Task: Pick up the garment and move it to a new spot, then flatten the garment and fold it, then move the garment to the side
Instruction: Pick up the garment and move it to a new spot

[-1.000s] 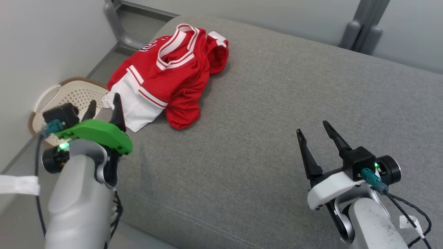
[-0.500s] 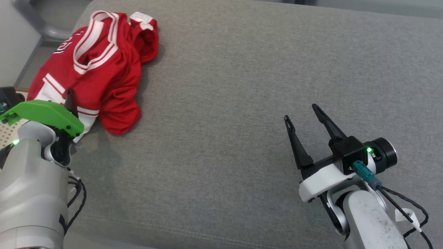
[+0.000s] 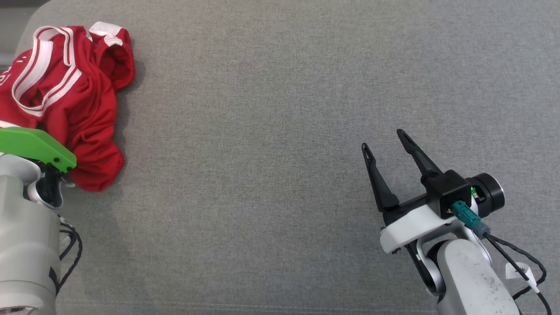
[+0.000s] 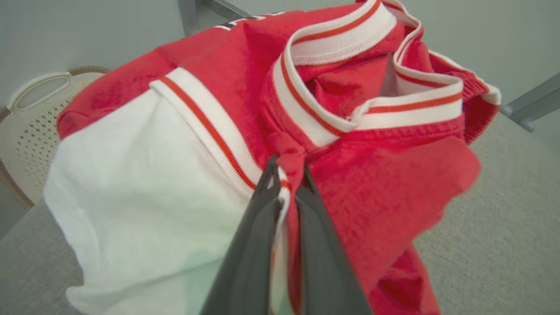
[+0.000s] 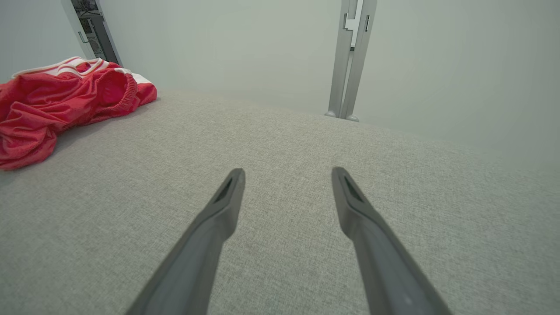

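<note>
Pickup step: the garment (image 3: 65,100) lies crumpled at the left end of the cushion (image 3: 280,131). Your left gripper (image 4: 286,170) pinches a fold below the collar, while the right gripper (image 3: 382,139) waits with fingers spread, well apart. Next move, as judged here, is to lift it clear and carry it toward bare cushion.
</note>
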`<state>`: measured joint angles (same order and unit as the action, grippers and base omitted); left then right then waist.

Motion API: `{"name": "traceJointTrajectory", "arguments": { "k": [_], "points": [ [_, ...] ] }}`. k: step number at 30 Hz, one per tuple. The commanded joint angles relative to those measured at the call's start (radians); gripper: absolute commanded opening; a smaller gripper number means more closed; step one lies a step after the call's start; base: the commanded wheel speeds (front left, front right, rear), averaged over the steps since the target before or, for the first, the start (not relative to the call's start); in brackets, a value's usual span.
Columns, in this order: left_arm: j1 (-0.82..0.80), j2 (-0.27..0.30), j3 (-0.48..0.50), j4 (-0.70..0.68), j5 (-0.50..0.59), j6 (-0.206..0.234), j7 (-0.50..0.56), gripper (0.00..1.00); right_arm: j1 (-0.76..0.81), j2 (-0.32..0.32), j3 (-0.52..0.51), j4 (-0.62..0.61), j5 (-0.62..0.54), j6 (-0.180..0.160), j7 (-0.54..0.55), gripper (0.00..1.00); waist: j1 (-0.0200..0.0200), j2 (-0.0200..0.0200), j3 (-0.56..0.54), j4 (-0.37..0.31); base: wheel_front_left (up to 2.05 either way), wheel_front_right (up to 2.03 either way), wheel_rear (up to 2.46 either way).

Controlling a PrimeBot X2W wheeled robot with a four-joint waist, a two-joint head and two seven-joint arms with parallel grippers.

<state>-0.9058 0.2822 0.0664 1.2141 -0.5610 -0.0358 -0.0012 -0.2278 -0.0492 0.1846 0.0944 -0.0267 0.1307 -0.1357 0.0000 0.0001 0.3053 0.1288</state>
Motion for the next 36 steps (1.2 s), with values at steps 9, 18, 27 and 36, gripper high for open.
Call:
{"name": "traceJointTrajectory", "arguments": {
  "k": [9,18,27,36],
  "points": [
    [-0.135,0.061,-0.090,-0.083,0.065,-0.067,-0.015,0.00,0.039,-0.002,-0.007,0.063,0.095,0.000,-0.061,1.00,0.0000,-0.0001,-0.146,0.048,0.00,0.00,0.00],
    [-0.288,-0.041,-0.220,-0.320,0.041,-0.095,-0.041,0.00,0.076,-0.002,-0.016,0.120,0.165,0.000,-0.100,1.00,0.0000,-0.0001,-0.237,0.009,0.00,0.00,0.00],
    [-0.339,-0.150,-0.323,-0.485,-0.026,-0.095,-0.082,0.00,0.074,-0.002,-0.013,0.143,0.198,0.000,-0.118,1.00,0.0000,-0.0001,-0.245,-0.175,0.00,0.00,0.00],
    [-0.264,-0.220,-0.427,-0.498,-0.086,-0.096,-0.110,0.00,0.063,-0.002,-0.011,0.149,0.198,0.000,-0.125,1.00,0.0000,-0.0001,-0.205,-0.400,0.00,0.00,0.00]
  ]
}}
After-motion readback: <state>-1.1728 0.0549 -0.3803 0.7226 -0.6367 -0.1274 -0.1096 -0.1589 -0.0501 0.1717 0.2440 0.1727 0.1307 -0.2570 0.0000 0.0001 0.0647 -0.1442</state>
